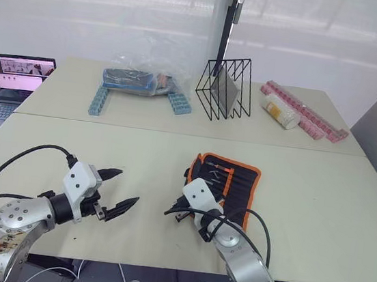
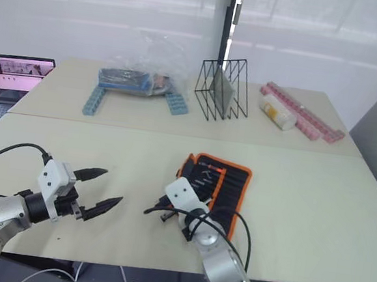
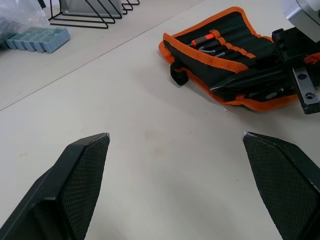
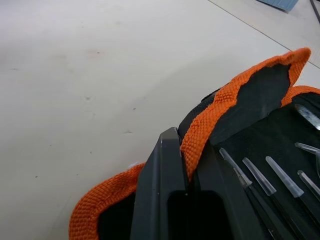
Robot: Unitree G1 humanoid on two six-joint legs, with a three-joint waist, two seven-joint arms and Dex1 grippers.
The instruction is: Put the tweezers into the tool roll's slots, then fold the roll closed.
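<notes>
Right gripper (image 4: 187, 175) has my fingers pinched on the soft tool roll (image 1: 235, 181) edge, mid-table; tweezers (image 4: 260, 182) look slotted, probably. Left gripper (image 1: 115, 188) hangs wide open, empty.

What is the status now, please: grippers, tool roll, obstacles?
Left gripper open, holding nothing. Right gripper shut on the tool roll orange edge. Tweezers sit in the slots. Nothing blocks the fold.
</notes>
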